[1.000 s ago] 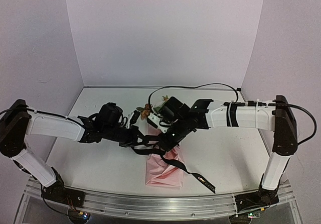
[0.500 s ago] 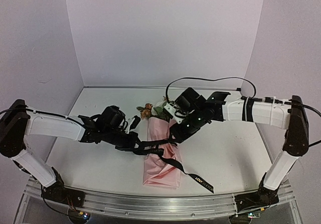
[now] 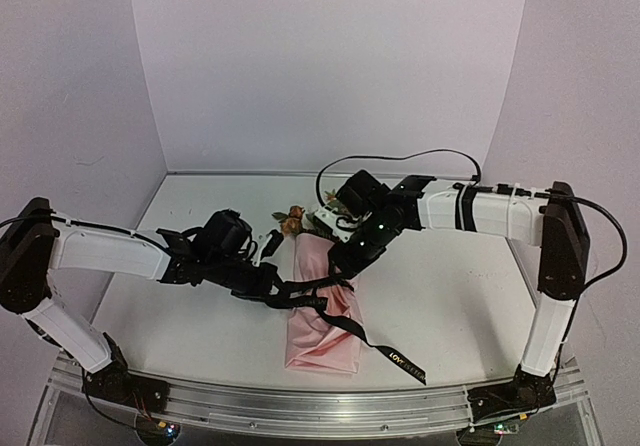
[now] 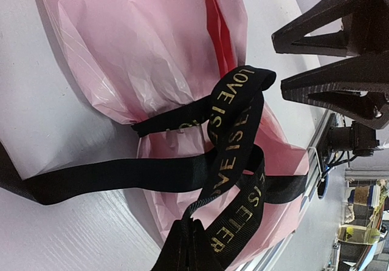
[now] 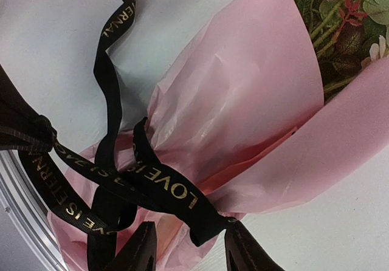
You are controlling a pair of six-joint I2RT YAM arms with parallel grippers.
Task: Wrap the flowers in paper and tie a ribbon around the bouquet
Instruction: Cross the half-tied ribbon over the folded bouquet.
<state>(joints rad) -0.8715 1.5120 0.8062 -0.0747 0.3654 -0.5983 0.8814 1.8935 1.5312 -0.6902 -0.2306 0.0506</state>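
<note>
The bouquet lies on the table as a pink paper (image 3: 320, 331) cone, with the flowers (image 3: 294, 219) at its far end; green leaves (image 5: 349, 13) show in the right wrist view. The black ribbon (image 3: 322, 288) with gold lettering crosses the cone's middle, and one tail runs off to the near right. My left gripper (image 3: 268, 288) is shut on a ribbon strand (image 4: 234, 131) at the cone's left side, its tips (image 4: 188, 229) pinched on it. My right gripper (image 3: 346, 266) stands open just right of the crossing. A short folded ribbon end (image 5: 173, 192) lies just ahead of its fingers (image 5: 246, 250).
The metal rail (image 3: 300, 406) runs along the near table edge, close to the cone's near end. A black cable (image 3: 400, 158) loops over the right arm. White walls close the back and both sides. Both arms reach in low from either side of the bouquet.
My right gripper has opened and let go of the ribbon, pulled away right, then come back beside the crossing. The left gripper stays shut on its strand, almost still.
</note>
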